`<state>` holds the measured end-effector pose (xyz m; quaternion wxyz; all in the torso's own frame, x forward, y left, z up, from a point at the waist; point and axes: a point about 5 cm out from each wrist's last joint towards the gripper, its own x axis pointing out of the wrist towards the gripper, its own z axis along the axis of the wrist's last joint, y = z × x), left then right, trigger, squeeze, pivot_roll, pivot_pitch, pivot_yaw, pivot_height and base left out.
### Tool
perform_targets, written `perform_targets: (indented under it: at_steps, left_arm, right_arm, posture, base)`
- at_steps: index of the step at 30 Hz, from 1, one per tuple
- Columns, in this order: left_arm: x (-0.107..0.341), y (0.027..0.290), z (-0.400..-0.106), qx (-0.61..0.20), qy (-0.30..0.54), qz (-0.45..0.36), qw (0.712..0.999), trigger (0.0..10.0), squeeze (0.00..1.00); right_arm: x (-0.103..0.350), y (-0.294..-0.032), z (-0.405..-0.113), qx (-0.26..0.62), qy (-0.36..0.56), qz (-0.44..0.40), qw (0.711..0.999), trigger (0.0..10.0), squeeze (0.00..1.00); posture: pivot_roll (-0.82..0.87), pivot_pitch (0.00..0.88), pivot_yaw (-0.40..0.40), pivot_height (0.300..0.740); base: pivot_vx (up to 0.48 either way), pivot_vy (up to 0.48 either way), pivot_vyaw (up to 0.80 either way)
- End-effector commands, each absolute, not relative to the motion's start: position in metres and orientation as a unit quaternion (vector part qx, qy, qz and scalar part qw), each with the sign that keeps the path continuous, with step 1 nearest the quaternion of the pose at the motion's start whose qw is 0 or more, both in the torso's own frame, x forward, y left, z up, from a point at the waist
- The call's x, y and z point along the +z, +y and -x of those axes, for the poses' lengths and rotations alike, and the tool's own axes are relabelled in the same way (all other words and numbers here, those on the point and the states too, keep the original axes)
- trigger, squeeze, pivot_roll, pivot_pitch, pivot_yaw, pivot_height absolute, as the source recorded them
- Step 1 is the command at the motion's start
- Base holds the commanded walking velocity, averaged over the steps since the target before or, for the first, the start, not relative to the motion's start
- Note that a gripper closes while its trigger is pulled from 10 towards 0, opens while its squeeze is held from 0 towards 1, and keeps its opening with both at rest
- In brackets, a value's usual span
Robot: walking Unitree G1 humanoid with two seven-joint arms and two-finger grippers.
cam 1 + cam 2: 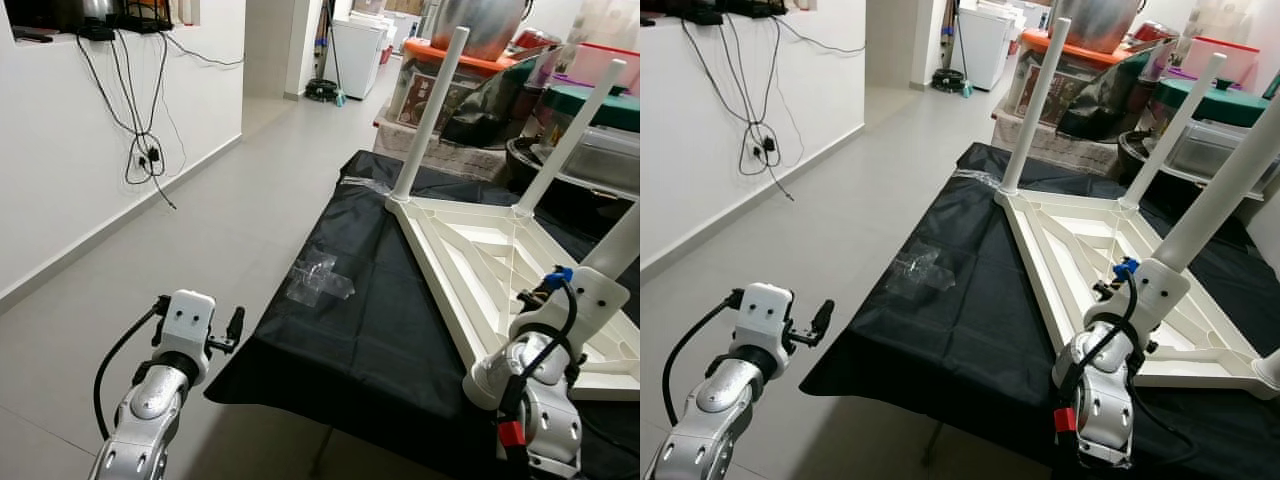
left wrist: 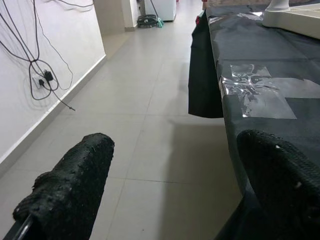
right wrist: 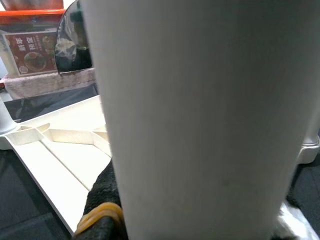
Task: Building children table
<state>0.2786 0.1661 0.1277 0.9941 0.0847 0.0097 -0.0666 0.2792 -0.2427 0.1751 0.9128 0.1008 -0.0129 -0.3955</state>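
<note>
A white children's table (image 1: 470, 262) lies upside down on a surface draped in black cloth (image 1: 370, 330). Two white legs stand upright on its far corners, one (image 1: 431, 108) at the left and one (image 1: 571, 138) at the right. My right gripper (image 1: 1165, 272) is shut on a third white leg (image 1: 1225, 190), which stands upright on the table's near left corner. That leg (image 3: 200, 115) is very close in the right wrist view, with a black finger (image 3: 102, 197) beside it. My left gripper (image 1: 234, 326) is open with nothing in it, over the floor just off the cloth's near left corner.
Clear plastic (image 1: 320, 278) is taped flat on the cloth near its left edge. Behind the table stand boxes, bins and a large metal pot (image 1: 480, 25). A wall with hanging cables (image 1: 140, 150) runs along the left, and tiled floor (image 1: 230, 210) lies between it and the table.
</note>
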Motion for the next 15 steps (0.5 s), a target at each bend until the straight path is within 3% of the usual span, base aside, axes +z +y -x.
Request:
perform_targets:
  at_steps: [1, 7, 8, 15]
  left_arm:
    - [0.125, 0.163, -0.278, -0.071, 0.012, -0.084, 0.994, 10.0, 0.0]
    - [0.125, 0.163, -0.278, -0.072, 0.012, -0.083, 0.994, 10.0, 0.0]
    - [0.125, 0.163, -0.278, -0.073, 0.012, -0.083, 0.994, 10.0, 0.0]
    - [0.124, 0.163, -0.278, -0.076, 0.013, -0.083, 0.994, 10.0, 0.0]
  right_arm:
    - [0.153, -0.25, -0.272, -0.41, 0.031, -0.123, 0.903, 10.0, 0.93]
    - [0.164, -0.249, -0.274, -0.398, 0.002, -0.107, 0.911, 10.0, 0.87]
    - [0.168, -0.248, -0.275, -0.39, -0.008, -0.106, 0.915, 10.0, 0.0]
    - [0.179, -0.246, -0.272, -0.368, -0.037, -0.098, 0.924, 10.0, 0.0]
  posture:
    - [0.11, 0.0, -0.107, 0.74]
    - [0.11, 0.0, -0.104, 0.74]
    - [0.11, 0.0, -0.104, 0.74]
    - [0.1, 0.0, -0.1, 0.74]
  base:
    - [0.0, 0.0, 0.0]
    - [0.0, 0.0, 0.0]
    - [0.0, 0.0, 0.0]
    - [0.0, 0.0, 0.0]
